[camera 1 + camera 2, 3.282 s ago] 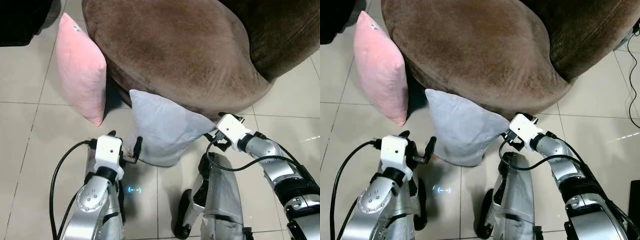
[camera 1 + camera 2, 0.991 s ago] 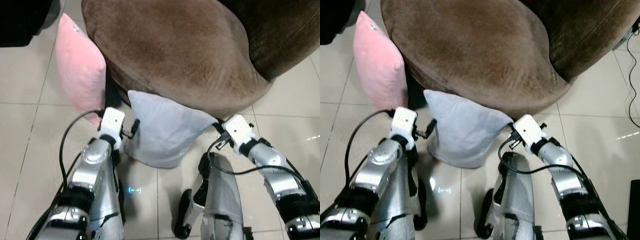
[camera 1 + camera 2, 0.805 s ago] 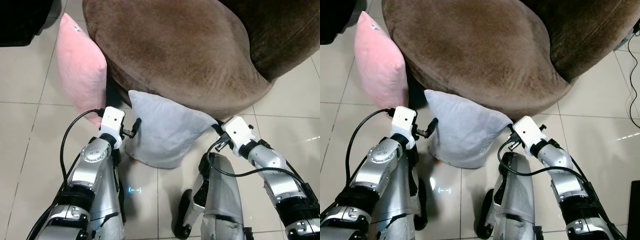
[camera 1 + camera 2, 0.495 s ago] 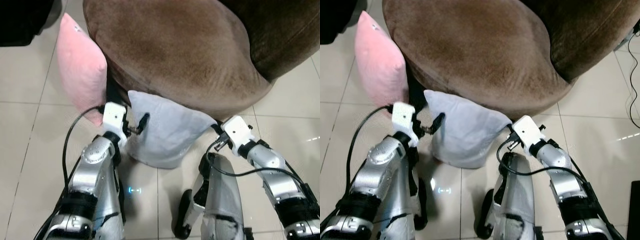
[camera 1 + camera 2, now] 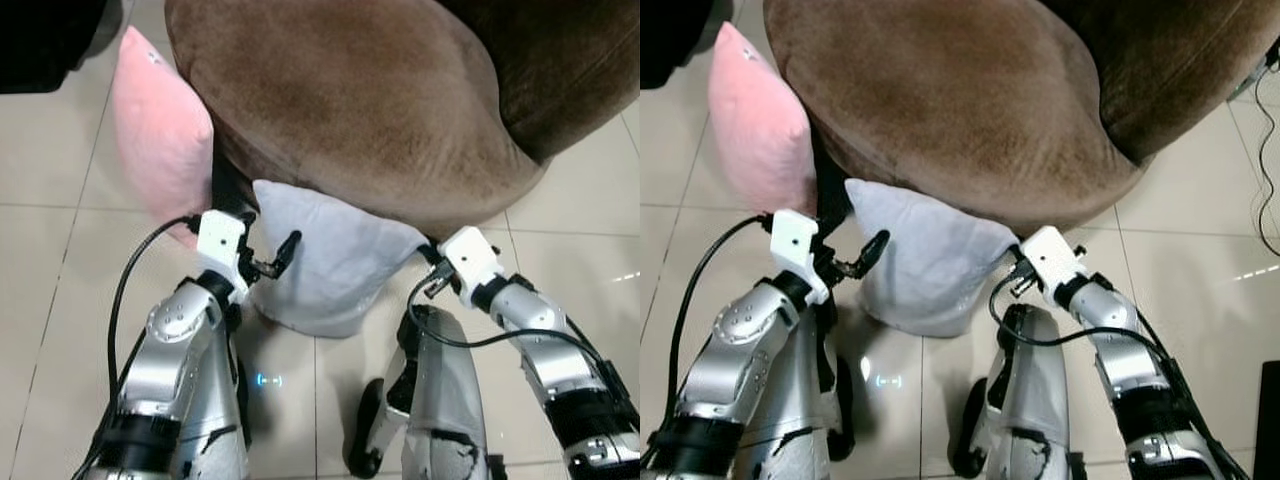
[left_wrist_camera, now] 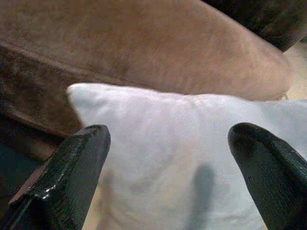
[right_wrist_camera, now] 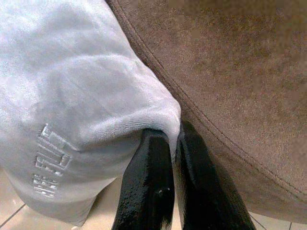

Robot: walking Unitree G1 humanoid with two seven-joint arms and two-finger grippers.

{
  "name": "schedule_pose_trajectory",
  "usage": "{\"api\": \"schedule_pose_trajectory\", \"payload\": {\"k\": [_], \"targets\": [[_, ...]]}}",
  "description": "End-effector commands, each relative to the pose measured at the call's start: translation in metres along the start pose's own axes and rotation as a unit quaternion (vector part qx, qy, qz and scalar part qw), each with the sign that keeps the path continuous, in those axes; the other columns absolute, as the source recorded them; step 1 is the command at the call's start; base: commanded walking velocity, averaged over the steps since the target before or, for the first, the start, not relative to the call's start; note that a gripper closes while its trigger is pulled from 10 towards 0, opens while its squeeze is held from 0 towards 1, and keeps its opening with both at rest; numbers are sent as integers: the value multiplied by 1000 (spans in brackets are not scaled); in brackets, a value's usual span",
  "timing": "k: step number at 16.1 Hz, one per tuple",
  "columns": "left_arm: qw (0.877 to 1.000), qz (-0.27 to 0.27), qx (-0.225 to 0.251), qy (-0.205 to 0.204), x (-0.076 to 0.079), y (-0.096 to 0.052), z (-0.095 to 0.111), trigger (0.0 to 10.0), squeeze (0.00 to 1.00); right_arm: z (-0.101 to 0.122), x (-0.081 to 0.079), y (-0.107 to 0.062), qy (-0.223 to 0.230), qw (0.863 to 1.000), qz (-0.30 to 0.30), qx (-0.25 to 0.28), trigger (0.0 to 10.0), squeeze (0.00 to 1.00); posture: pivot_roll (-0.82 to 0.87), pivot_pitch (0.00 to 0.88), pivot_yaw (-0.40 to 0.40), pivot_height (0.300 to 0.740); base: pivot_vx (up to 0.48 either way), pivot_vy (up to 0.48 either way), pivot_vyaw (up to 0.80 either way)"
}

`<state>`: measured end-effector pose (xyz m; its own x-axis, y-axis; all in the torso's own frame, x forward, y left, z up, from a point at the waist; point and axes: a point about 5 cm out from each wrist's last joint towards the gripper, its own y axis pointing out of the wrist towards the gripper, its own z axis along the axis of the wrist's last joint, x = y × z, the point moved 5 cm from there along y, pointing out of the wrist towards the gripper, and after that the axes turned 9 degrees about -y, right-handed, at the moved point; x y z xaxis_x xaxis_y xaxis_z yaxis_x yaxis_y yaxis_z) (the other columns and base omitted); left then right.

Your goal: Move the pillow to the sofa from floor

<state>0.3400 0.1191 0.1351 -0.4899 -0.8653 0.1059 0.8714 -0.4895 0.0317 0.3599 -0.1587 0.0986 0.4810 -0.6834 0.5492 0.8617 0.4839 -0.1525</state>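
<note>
The grey pillow point(image 5: 325, 260) stands on its lower edge on the tiled floor point(image 5: 60, 290), leaning back against the front of the brown sofa point(image 5: 350, 100), whose rounded seat lies behind its upper edge. The left tool point(image 5: 285, 248) is at the pillow's 9 o'clock side, near its upper corner; its two black fingers point(image 6: 67, 177) are spread wide apart, one on each side of that corner, with the pale fabric between them, and they are not closed on it. The right tool point(image 7: 175, 148) is at the pillow's 3 o'clock corner, by the sofa's edge; its fingers are pressed together and pinch the corner of the grey pillow, the cloth bunched just above the tips. Raised lettering on the pillow's face point(image 7: 50, 160) shows in the right wrist view, too soft to read. A pink pillow point(image 5: 160, 140) stands upright on the floor at about 10 o'clock from the grey one, leaning on the sofa's side, apart from the grey pillow. The robot's silver legs point(image 5: 440, 400) show at the 6 o'clock edge of the head views, with a black cable point(image 5: 125, 310) looping along the left arm.
</note>
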Motion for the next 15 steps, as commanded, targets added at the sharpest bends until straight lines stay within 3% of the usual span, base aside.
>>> {"api": "schedule_pose_trajectory", "payload": {"k": [1, 4, 5, 11, 15], "targets": [[999, -32, -10, -22, 17, -4, -2, 10000, 0, -8, -1, -4, 5, 1000, 4, -14, 0, 0, 99, 349, -176, 471, 0, 0, 0], [993, -91, -4, -70, 43, -22, 18, 10000, 0, -13, -1, -6, 7, 1000, 5, -22, 0, 0, 117, 357, -181, 471, 0, 0, 0], [991, -102, -23, -83, 55, -39, 22, 10000, 0, -17, -4, -5, 11, 1000, 7, -27, 0, 0, 148, 357, -187, 471, 0, 0, 0], [996, -46, -56, -57, 50, -54, 11, 10000, 0, -14, -14, 6, 20, 999, 19, -23, 0, 0, 201, 339, -200, 471, 0, 0, 0], [997, -30, -59, -37, 45, -54, 13, 10000, 0, -14, -16, 9, 22, 999, 20, -22, 0, 0, 207, 332, -194, 471, 0, 0, 0]]}}
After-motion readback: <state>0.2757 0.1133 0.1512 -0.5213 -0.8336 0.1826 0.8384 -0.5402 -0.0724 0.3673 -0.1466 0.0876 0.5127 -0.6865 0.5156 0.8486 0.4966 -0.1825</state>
